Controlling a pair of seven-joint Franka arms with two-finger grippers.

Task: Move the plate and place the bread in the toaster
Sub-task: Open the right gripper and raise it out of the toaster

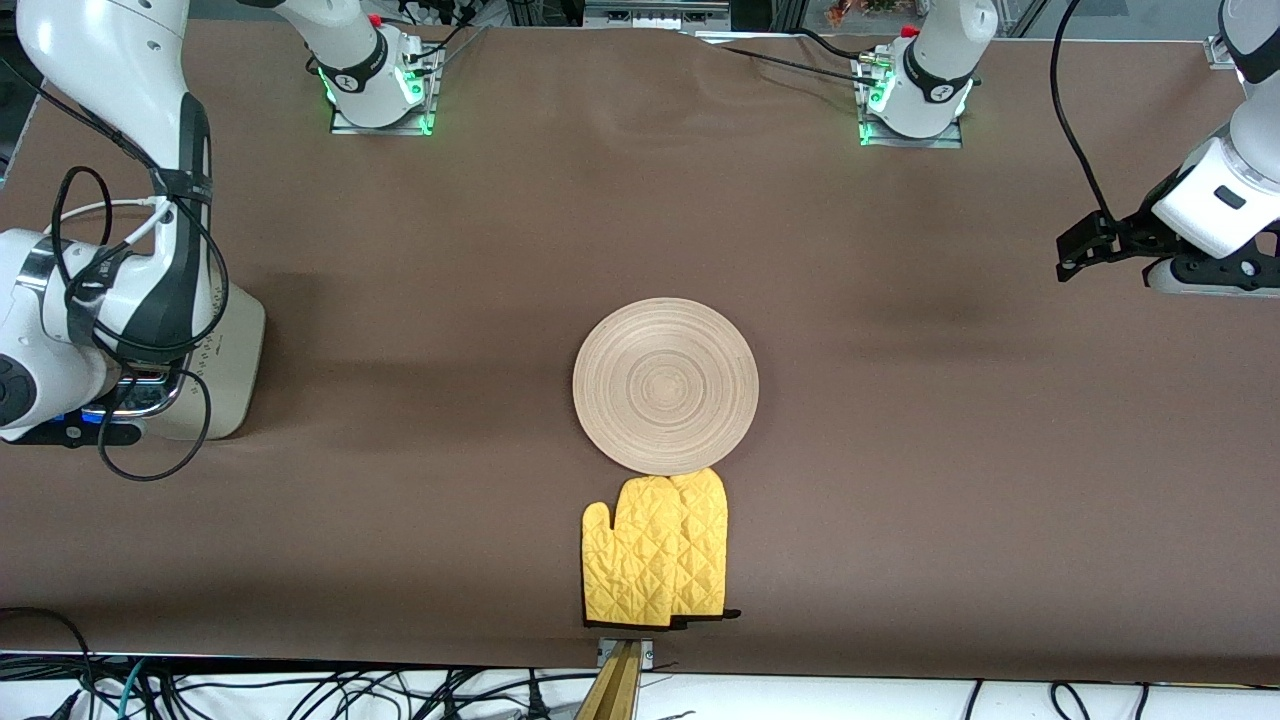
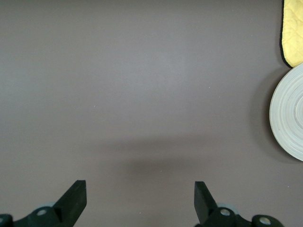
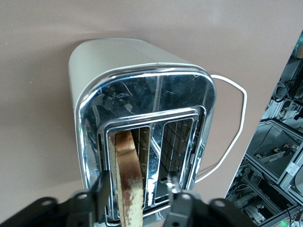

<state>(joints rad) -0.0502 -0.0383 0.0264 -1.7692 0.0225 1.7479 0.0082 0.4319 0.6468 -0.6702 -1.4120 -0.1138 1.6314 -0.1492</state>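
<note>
Bread [image 3: 129,175], one slice, stands on edge in one of the toaster's [image 3: 142,123] two slots, directly between the fingers [image 3: 99,189] of the right gripper [image 3: 136,189], which hovers just over the chrome top. The fingers are spread a little wider than the slice; I cannot tell whether either one touches it. The second slot, beside it, shows only its wire grid. There is one toaster, at the right arm's end of the table [image 1: 400,300], mostly hidden under that arm in the front view, with one white cord [image 3: 236,127] looping from it.

The left gripper [image 2: 139,201] hangs wide open and holds nothing, over bare table at the left arm's end, well apart from the one plate [image 1: 665,386] at the table's middle. One pair of yellow mitts [image 1: 655,560] lies nearer the camera, their tips touching the plate's rim.
</note>
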